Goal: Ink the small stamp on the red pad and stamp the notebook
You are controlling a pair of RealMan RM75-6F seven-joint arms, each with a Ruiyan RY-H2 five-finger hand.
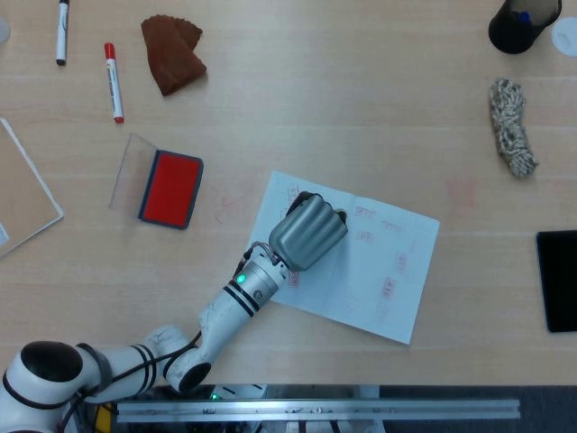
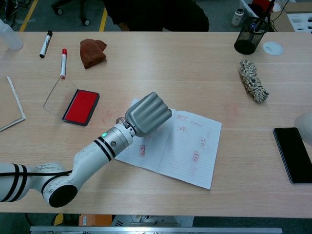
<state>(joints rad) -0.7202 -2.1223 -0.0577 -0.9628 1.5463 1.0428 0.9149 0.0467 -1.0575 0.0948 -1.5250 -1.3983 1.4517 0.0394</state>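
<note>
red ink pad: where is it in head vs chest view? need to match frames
Head view: red ink pad left of centre, lid open, left of the notebook.
Chest view: red ink pad left of centre, again left of the notebook.
Shared landmark: red marker beyond the pad.

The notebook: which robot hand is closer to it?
Left. The left hand is right over the notebook, on its left page. The right hand only peeks in at the table's far right edge, well away.
</note>
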